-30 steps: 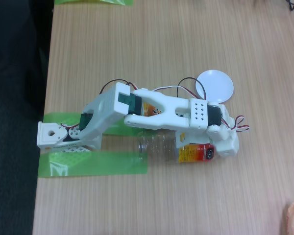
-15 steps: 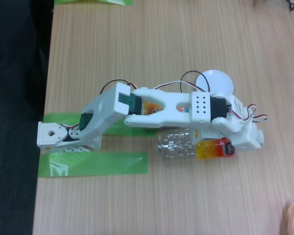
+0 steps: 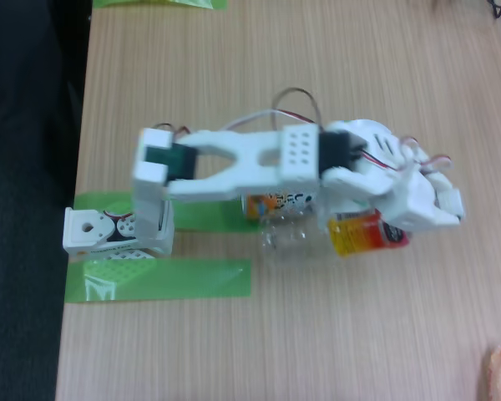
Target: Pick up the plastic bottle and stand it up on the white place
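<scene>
In the fixed view the plastic bottle (image 3: pixel 342 234) is held sideways above the wooden table (image 3: pixel 317 334), gripped at its labelled end by the gripper (image 3: pixel 401 224).

Hobby desk: taped-down arm base (image 3: pixel 100 232)

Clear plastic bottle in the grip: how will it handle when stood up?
The plastic bottle looks clear through its body, so probably empty and light. Its slim shape suggests it would tip easily when stood. The round body would likely roll if dropped on the table.
</scene>
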You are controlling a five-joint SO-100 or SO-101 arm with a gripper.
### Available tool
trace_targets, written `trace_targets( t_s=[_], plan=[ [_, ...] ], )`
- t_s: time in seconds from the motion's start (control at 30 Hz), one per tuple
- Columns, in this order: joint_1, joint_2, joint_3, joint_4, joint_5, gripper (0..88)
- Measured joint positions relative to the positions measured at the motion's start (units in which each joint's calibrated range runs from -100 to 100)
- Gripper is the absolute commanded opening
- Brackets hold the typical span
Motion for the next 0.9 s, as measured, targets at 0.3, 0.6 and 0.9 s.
trace_targets(
  t_s=[0.3,0.6,0.9],
  plan=[
    [-3.36,-22.31,15.00,0.08,-0.11,7.2],
    [-9.41,-37.04,25.12,0.08,-0.95,7.2],
    [-19.28,-38.47,25.21,-10.79,-2.10,7.1]
  ],
)
